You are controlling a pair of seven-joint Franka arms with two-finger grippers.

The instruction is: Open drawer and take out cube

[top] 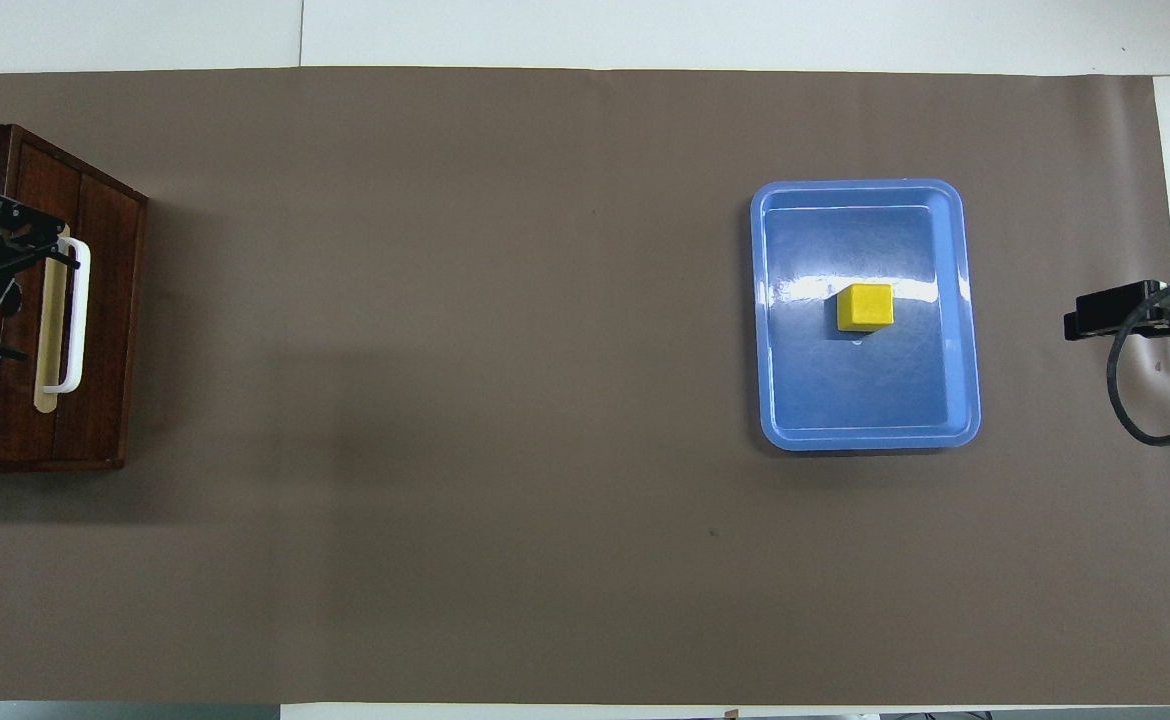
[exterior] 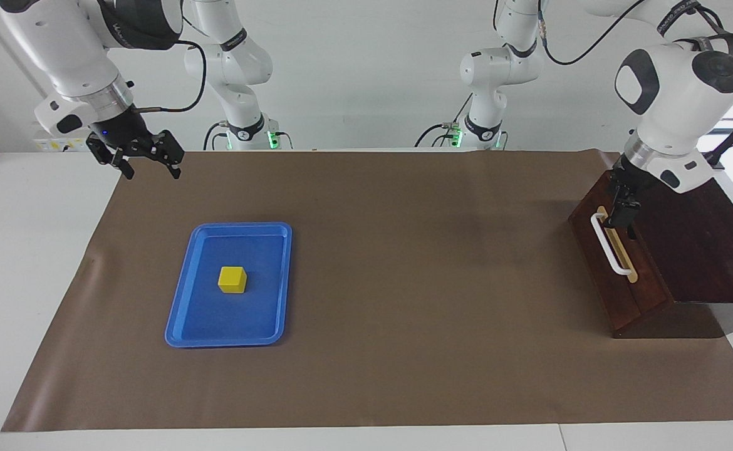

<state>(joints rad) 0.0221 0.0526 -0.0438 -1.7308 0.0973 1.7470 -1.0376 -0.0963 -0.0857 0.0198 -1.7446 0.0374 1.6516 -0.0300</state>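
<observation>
The yellow cube (exterior: 232,279) (top: 865,307) lies in the middle of a blue tray (exterior: 181,313) (top: 967,350) toward the right arm's end of the table. The drawer (exterior: 611,294) (top: 105,330) is shut, its dark wooden front and white bar handle (exterior: 611,247) (top: 80,300) facing the table's middle. My left gripper (exterior: 622,213) (top: 30,300) hangs open just over the tan strip by the handle; I cannot tell whether it touches. My right gripper (exterior: 151,168) is open and empty in the air, near the middle of the mat's edge at the right arm's end, beyond the tray.
A brown mat (exterior: 404,282) (top: 495,400) covers the table. The dark wooden box (exterior: 705,244) holding the drawer stands at the left arm's end. White tabletop (exterior: 28,250) shows outside the mat.
</observation>
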